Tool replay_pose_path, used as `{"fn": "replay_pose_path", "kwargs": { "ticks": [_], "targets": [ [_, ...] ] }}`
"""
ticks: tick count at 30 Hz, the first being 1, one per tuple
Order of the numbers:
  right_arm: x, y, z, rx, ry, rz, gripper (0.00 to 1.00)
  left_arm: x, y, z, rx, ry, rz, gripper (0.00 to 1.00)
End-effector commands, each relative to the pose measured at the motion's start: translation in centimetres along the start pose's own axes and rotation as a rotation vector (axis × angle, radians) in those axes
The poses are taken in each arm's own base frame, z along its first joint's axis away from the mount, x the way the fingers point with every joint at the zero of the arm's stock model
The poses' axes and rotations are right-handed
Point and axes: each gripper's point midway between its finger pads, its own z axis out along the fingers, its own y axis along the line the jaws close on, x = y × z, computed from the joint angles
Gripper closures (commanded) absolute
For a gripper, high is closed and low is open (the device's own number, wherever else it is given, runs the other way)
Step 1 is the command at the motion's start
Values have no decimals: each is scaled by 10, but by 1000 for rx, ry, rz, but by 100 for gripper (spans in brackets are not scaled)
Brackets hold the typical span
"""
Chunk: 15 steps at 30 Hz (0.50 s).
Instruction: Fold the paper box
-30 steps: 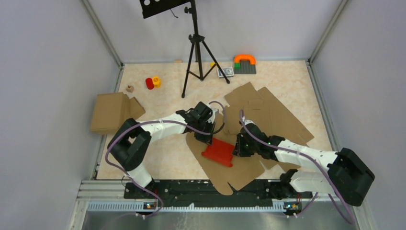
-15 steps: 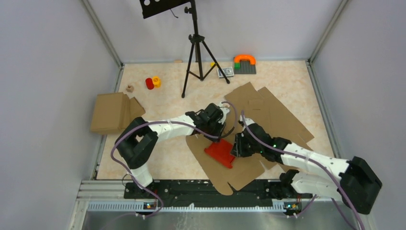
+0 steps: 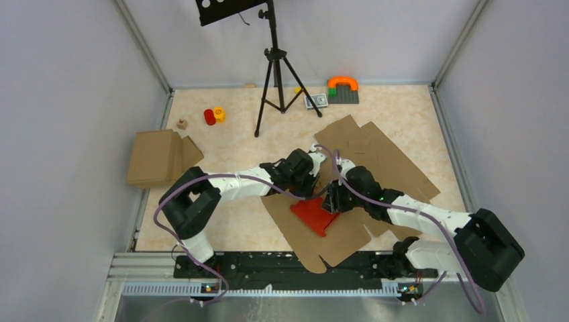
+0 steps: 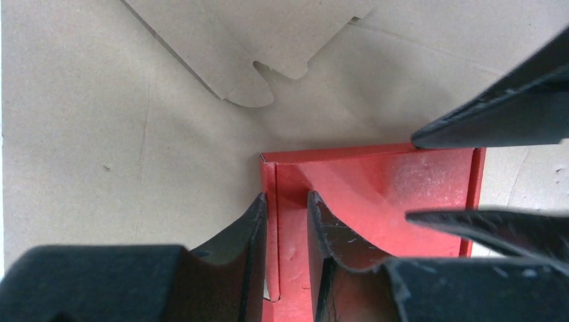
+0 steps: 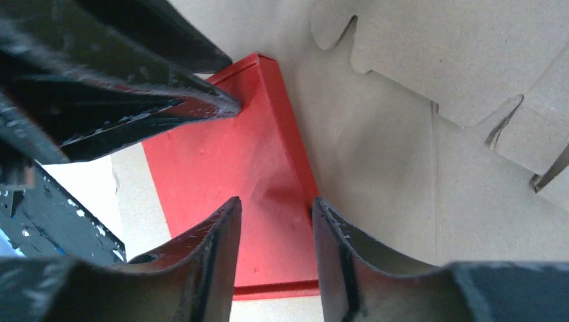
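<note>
The red paper box point(image 3: 314, 215) lies on a large brown cardboard sheet point(image 3: 349, 238), between the two arms. My left gripper point(image 3: 310, 192) comes down on its far left corner. In the left wrist view the gripper point(image 4: 287, 209) has its jaws nearly together astride the box's upright edge wall point(image 4: 270, 201). My right gripper point(image 3: 331, 204) is at the box's right side. In the right wrist view the gripper point(image 5: 272, 204) is open, one finger over the red panel point(image 5: 221, 168) and the other outside its right edge.
More flat brown cardboard cut-outs point(image 3: 376, 157) lie under and behind the right arm. A folded brown box point(image 3: 158, 155) sits at the left. A black tripod point(image 3: 275, 80), red and yellow cylinders point(image 3: 214, 115) and a toy block set point(image 3: 342, 89) stand at the back.
My left gripper has moved right to the box's far corner. My right gripper has shifted toward the back against the box. The box has turned and slid slightly right.
</note>
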Motion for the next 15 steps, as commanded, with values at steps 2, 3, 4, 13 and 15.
{"fn": "replay_pose_path", "kwargs": {
  "ticks": [2, 3, 4, 13, 15],
  "targets": [
    [1, -1, 19, -81, -13, 44, 64, 28, 3, 5, 6, 71, 28, 74],
    [3, -3, 20, -92, -8, 62, 65, 27, 2, 4, 11, 66, 28, 74],
    [7, -5, 21, -101, 0, 77, 65, 25, 1, 3, 17, 60, 29, 73],
    [32, -27, 29, -20, 99, 87, 79, 5, 3, -15, -20, -14, -12, 61],
    [30, -29, 29, -5, 91, 91, 79, -5, 8, -33, -64, -70, -30, 46]
  ]
}}
